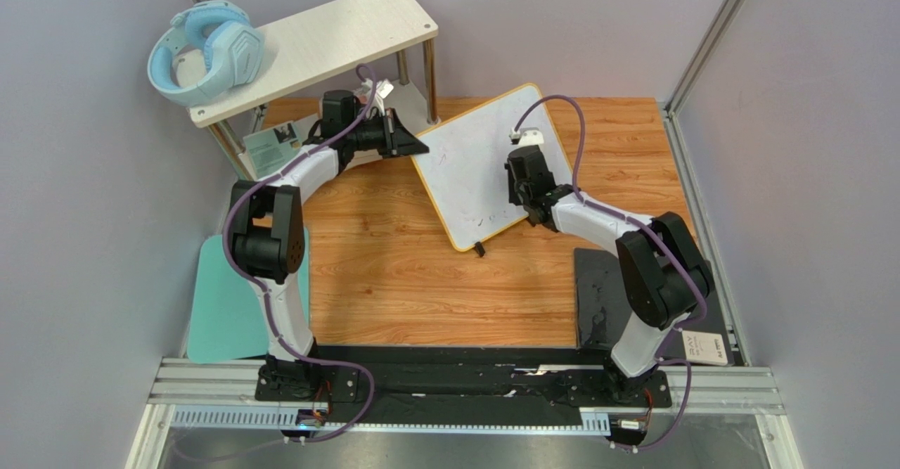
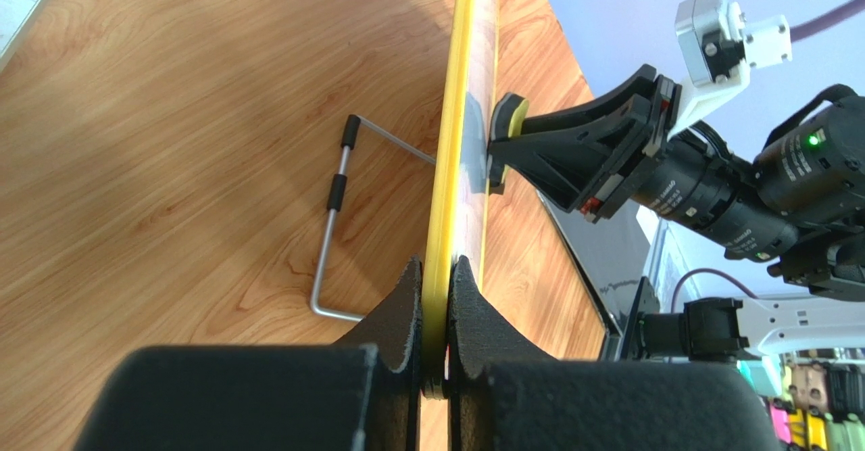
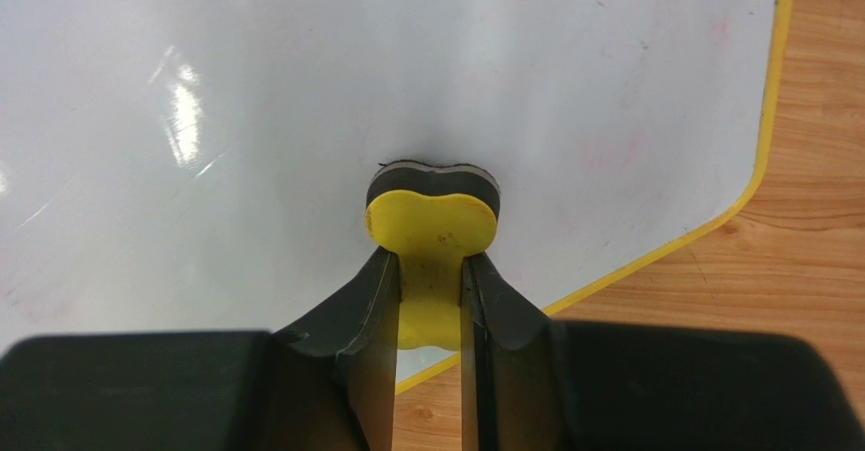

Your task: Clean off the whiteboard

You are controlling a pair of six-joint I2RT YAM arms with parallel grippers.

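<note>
The whiteboard [image 1: 481, 163], white with a thin yellow frame, stands tilted on the wooden table. Its face looks nearly clean, with faint dark marks near the lower edge. My left gripper [image 1: 420, 144] is shut on the board's yellow edge [image 2: 438, 299] at its left corner. My right gripper [image 1: 521, 179] is shut on a yellow eraser [image 3: 431, 233] with a dark felt pad. The pad is pressed flat against the board's white face [image 3: 305, 96]. In the left wrist view the eraser [image 2: 505, 126] touches the board edge-on. A wire stand [image 2: 335, 218] props the board from behind.
A pale wooden shelf [image 1: 317, 42] with a light blue headset [image 1: 206, 52] stands at the back left. A teal mat [image 1: 217, 311] lies at the left, a black mat [image 1: 607, 295] at the right. Grey walls close in both sides.
</note>
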